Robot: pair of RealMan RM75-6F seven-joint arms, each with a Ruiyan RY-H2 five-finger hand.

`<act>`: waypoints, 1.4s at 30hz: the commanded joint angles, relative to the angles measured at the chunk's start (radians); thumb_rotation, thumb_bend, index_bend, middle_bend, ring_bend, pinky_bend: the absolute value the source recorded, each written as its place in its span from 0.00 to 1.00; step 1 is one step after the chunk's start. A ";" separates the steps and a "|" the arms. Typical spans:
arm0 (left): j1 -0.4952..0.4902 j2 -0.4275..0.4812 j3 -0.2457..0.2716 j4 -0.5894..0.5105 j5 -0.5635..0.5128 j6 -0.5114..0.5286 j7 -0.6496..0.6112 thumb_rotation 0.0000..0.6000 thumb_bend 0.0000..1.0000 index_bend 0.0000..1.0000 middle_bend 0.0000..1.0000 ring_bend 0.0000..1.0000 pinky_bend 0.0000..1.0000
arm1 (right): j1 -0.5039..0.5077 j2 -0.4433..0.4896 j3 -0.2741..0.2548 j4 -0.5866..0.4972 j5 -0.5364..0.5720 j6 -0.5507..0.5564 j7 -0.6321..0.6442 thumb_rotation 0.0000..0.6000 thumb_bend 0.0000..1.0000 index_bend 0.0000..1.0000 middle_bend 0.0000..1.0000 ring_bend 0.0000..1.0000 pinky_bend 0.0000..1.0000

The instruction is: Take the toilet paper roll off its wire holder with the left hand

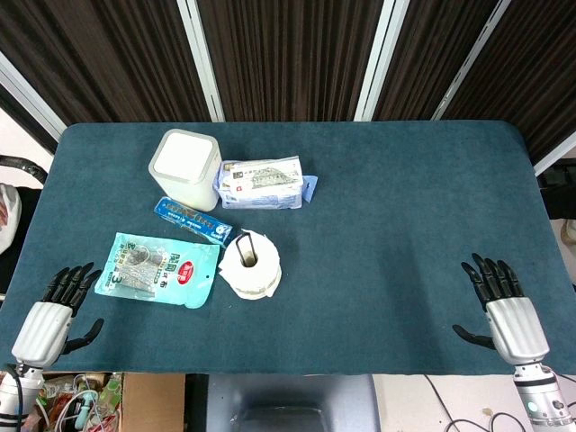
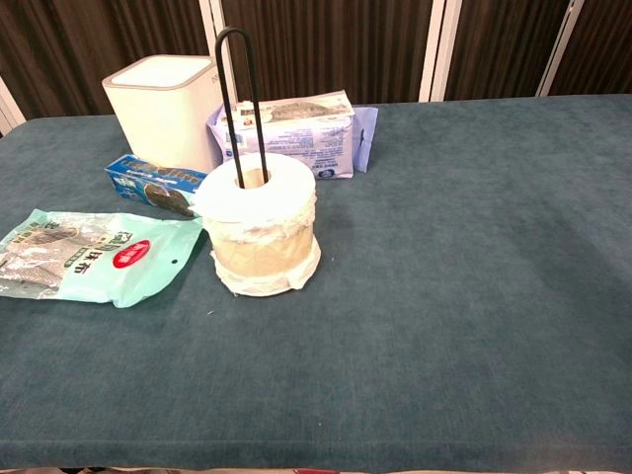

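Toilet paper roll (image 1: 250,266) on wire holder (image 2: 235,99); left hand (image 1: 56,310) open, flat

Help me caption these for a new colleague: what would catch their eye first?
Probably the toilet paper roll standing on its tall black wire holder, left of the table's centre. Behind it cluster a white bin, a tissue pack and a blue box, with a green packet lying to its left. The left hand and right hand hover open above the near corners.
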 commanded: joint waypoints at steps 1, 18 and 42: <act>-0.002 0.003 0.010 -0.004 0.003 -0.013 -0.016 1.00 0.37 0.00 0.00 0.00 0.05 | -0.002 0.005 0.002 -0.004 0.000 0.006 0.012 1.00 0.07 0.00 0.00 0.00 0.00; -0.183 -0.336 0.002 0.125 0.056 -0.108 -0.667 1.00 0.33 0.00 0.00 0.00 0.03 | 0.007 0.059 -0.023 -0.015 -0.008 -0.033 0.115 1.00 0.07 0.00 0.00 0.00 0.00; -0.315 -0.660 -0.195 0.127 -0.245 -0.331 -0.410 1.00 0.32 0.00 0.00 0.00 0.02 | 0.003 0.109 -0.012 -0.013 0.025 -0.032 0.212 1.00 0.06 0.00 0.00 0.00 0.00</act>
